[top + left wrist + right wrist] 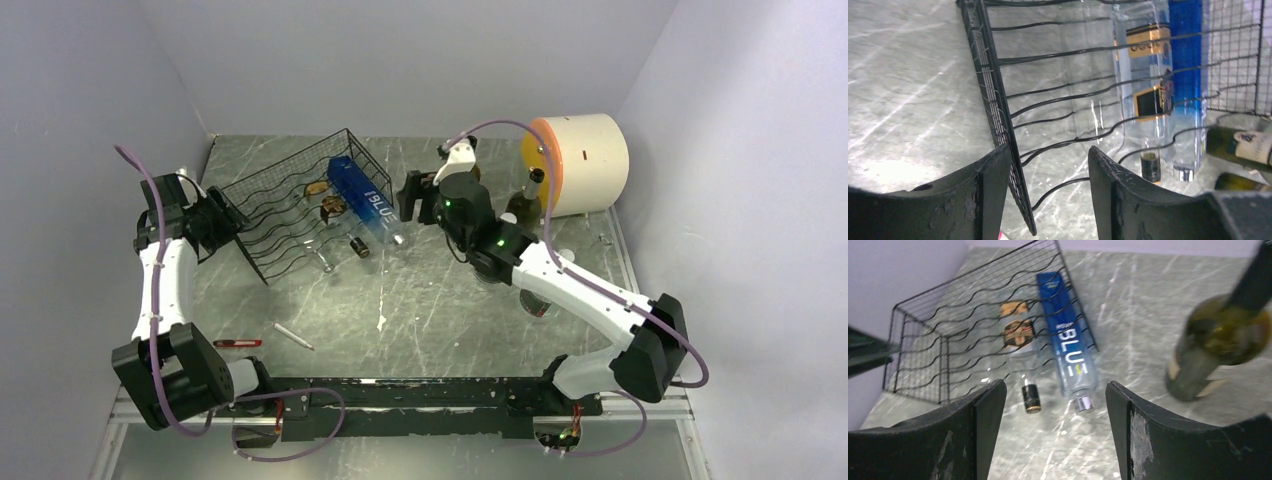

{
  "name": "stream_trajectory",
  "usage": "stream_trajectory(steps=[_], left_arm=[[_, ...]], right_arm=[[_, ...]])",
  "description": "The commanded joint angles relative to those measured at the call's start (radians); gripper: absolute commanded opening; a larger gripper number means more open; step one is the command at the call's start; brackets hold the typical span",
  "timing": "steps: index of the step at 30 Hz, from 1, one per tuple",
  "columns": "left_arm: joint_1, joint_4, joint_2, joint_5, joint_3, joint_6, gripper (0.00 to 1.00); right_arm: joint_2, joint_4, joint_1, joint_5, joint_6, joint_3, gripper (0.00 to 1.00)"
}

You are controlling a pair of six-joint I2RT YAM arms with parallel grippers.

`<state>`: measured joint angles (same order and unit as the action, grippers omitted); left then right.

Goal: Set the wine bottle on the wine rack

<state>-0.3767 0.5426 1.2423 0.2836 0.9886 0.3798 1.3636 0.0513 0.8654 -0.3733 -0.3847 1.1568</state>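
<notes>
The black wire wine rack [285,215] lies tipped at the back left, and my left gripper [218,222] is part open around its mesh end panel [998,115]; the panel stands between the fingers, against the left one. A blue bottle [365,200] and a clear bottle with amber labels [333,212] lie across the rack, necks pointing toward me. A dark green wine bottle [527,200] stands upright at the back right, blurred in the right wrist view [1215,347]. My right gripper [415,197] hovers open and holding nothing, between the rack and that bottle, above the bottle caps [1031,397].
A white cylinder with an orange face [585,160] lies behind the wine bottle by the right wall. A red pen [237,343] and a white stick [293,336] lie near the front left. Grey walls close in on the left, back and right.
</notes>
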Motion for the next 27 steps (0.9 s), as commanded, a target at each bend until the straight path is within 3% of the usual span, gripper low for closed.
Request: stream_trajectory(steps=[1,7,13,16,27], left_arm=[[0.024,-0.072,-0.057,0.222,0.034,0.002,0.62],[0.024,-0.082,-0.093,0.335,0.033,-0.059,0.66],[0.025,-0.026,-0.172,0.046,0.036,-0.081,0.71],[0.027,-0.036,-0.209,-0.006,0.018,-0.077,0.72],[0.151,-0.028,-0.27,0.186,0.104,-0.181,0.73]], right_arm=[[-0.044,0.099,-0.057,-0.111,0.044,0.059,0.77],[-0.061,0.235,-0.119,-0.235,0.06,0.084,0.77],[-0.059,0.31,-0.183,-0.261,0.068,0.09,0.78],[-0.024,0.307,-0.194,-0.239,0.093,0.129,0.78],[0.214,0.282,-0.287,-0.166,0.139,0.365,0.78]])
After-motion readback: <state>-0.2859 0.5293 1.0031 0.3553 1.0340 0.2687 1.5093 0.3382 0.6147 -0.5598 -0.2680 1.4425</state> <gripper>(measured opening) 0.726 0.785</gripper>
